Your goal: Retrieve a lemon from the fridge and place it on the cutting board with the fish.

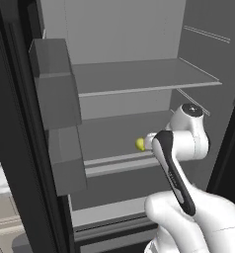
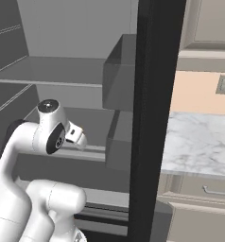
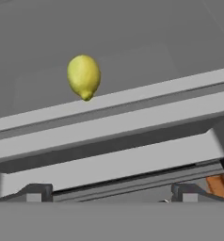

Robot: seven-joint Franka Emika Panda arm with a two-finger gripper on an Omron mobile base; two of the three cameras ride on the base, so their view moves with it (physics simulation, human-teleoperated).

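Ahead of the end effector [image 3: 111, 200], on the middle grey shelf [image 3: 132, 101] of the tall black fridge with grey interior [image 1: 139, 74], the small yellow-green oval lemon [image 3: 84, 76] is seen resting close to the shelf's front lip. From the hand view it sits above and to the left of the midline between the two dark fingertips [image 3: 36, 192], well apart from them, with nothing touched. From the left base view the lemon [image 1: 140, 144] is found just beside the white wrist, at the arm's far side.

The end effector jaws are spread wide apart, nothing between them.

Lemon appearance: smooth, matte yellow skin with a greenish cast, plump oval body, a small pointed nub at the lower end, a rounded top. No other food is visible beside it on the shelf.

Handling, judged: light, firm, not fragile, mild squeeze tolerated. The skin is likely somewhat slick and the rounded form likely to roll or squirt out if pinched off-centre. A grip across the widest middle of the body, away from the tapered nub, is judged best, with the pads on opposite flanks. Because it lies near the shelf lip, a nudge could roll it along or off the shelf; a centred approach is advised before closing.

Step in hand, judged: reach toward the lemon, grasp not yet made; carrying to the board remains.
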